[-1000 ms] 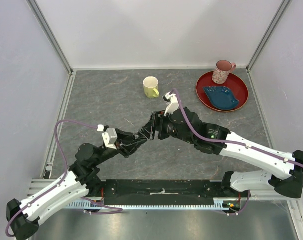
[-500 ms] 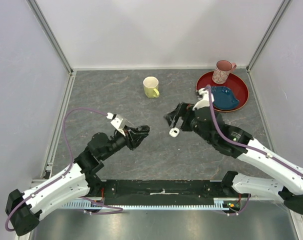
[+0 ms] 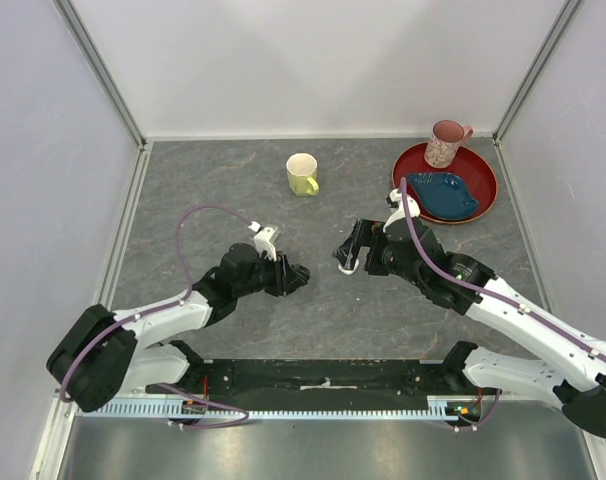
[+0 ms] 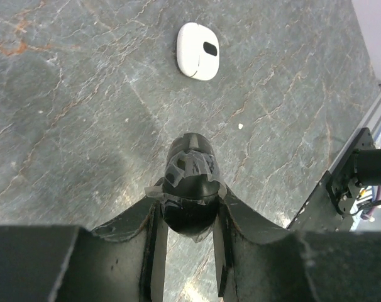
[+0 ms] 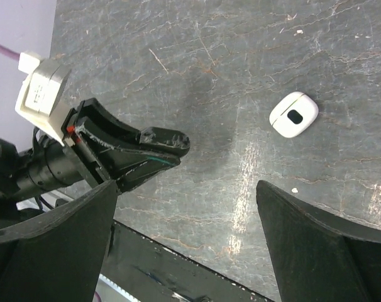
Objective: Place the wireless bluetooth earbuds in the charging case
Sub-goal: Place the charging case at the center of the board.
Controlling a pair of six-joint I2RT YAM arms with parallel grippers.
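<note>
A black rounded piece (image 4: 190, 170), patched with clear tape, is clamped between the nearly shut jaws of the left gripper (image 4: 189, 202) and appears to be carried well clear of the bench (image 3: 198, 190), tip forward. Whether it is a bud or part of the charging case cannot be told. The jaws of the right gripper (image 5: 185, 189) are spread as wide as they go, and nothing is held in them. A white rounded case with a dark oval window lies flat on the bench, below the right gripper and ahead of the left one, touched by neither.

The black piece is pointed towards the case, presumably so that the two can be brought together. The wide jaws leave room for a descent over the case.

Bare stone is seen all round the case. The yellow mug (image 3: 302, 174) and the red plate (image 3: 407, 186) are well apart at the far side. The nearest obstacle to each gripper is judged to be the other gripper, and the bench's near rail (image 4: 357, 170) lies close behind the left one
</note>
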